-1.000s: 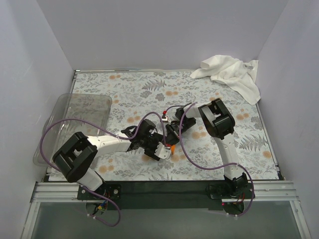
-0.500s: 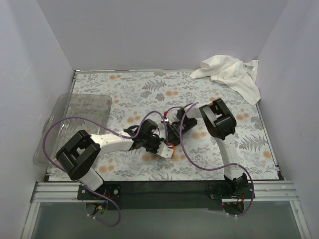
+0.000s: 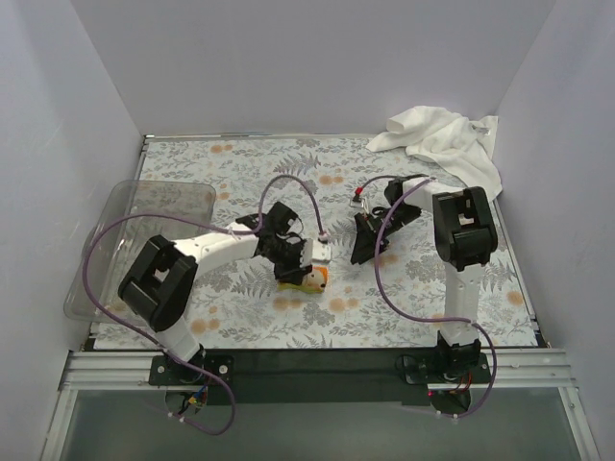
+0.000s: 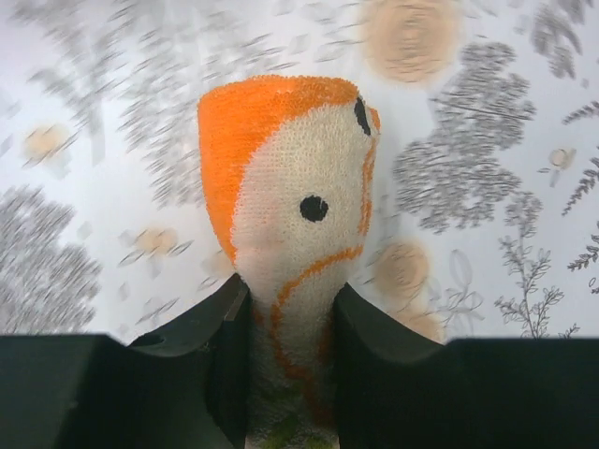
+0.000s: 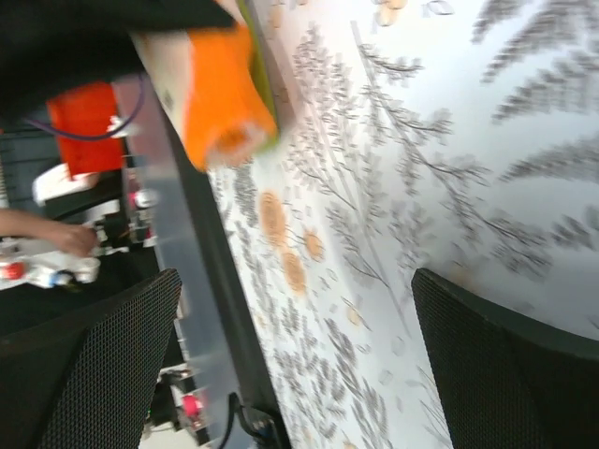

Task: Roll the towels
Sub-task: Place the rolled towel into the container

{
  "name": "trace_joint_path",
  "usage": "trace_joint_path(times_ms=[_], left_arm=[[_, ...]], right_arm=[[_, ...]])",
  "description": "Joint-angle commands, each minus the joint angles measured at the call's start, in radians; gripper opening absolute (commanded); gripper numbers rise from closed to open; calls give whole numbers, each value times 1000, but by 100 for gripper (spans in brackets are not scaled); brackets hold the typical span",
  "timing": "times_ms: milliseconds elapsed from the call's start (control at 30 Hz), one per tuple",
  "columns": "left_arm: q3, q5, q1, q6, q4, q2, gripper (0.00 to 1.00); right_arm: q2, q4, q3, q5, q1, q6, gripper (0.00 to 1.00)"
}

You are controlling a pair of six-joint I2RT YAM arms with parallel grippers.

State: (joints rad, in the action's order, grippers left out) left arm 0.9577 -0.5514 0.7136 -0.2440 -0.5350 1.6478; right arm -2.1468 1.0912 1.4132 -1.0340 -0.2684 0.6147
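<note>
You have the small cloth (image 4: 290, 206) showing cream terry with a broad orange patch, thin orange lines, black dots and a little green at its lower end. Your large towel (image 3: 447, 144) is plain white. The table covering (image 3: 240, 173) shows grey ferns and pale orange blooms on white.
</note>
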Motion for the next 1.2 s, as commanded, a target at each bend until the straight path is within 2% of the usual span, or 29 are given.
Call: trace_joint_path(times_ms=[0, 267, 400, 433, 567, 733, 967, 1167], left_arm=[[156, -73, -136, 181, -147, 27, 0], [528, -102, -448, 380, -279, 69, 0], [582, -56, -615, 455, -264, 26, 0], [582, -26, -682, 462, -260, -3, 0], [530, 100, -816, 488, -226, -83, 0], [431, 122, -966, 497, -226, -144, 0], [241, 268, -1019, 554, -139, -190, 0], [171, 258, -1019, 614, -26, -122, 0]], right_arm=[[57, -8, 50, 124, 20, 37, 98], [59, 27, 102, 141, 51, 31, 98], [65, 41, 107, 150, 55, 31, 98], [68, 42, 105, 152, 57, 28, 98], [79, 44, 107, 152, 63, 19, 98], [91, 50, 112, 166, 67, 13, 98], [91, 56, 109, 175, 80, 10, 99], [105, 55, 87, 187, 86, 11, 98]])
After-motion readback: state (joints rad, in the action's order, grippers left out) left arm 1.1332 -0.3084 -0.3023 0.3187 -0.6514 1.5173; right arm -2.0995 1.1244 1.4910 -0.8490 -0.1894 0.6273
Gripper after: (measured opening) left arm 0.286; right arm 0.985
